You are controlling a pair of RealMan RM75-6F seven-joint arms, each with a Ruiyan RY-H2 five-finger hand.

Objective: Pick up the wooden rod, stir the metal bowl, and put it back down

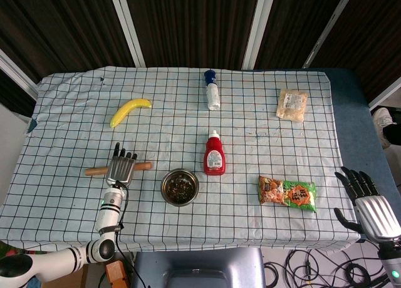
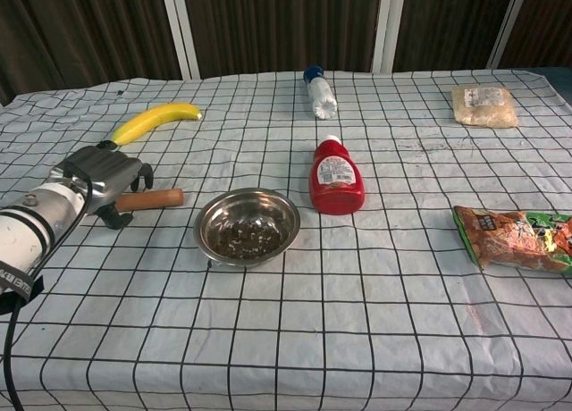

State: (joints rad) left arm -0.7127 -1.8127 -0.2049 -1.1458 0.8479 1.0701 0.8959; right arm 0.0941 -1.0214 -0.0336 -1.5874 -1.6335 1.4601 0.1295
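Note:
The wooden rod (image 1: 94, 171) (image 2: 150, 198) lies flat on the checked cloth, left of the metal bowl (image 1: 180, 186) (image 2: 247, 226), which has dark bits inside. My left hand (image 1: 121, 168) (image 2: 105, 180) is spread palm-down over the rod's middle, its fingers reaching across to the far side and hiding that stretch of rod. The rod's two ends stick out on either side and it stays on the table. My right hand (image 1: 367, 203) hangs off the table's right front corner, fingers apart, holding nothing; the chest view does not show it.
A red ketchup bottle (image 1: 214, 154) (image 2: 336, 178) lies just right of the bowl. A snack bag (image 1: 287, 193) (image 2: 517, 239) lies front right. A banana (image 1: 130, 111), a lying white bottle (image 1: 213, 91) and a pale packet (image 1: 292, 104) sit further back.

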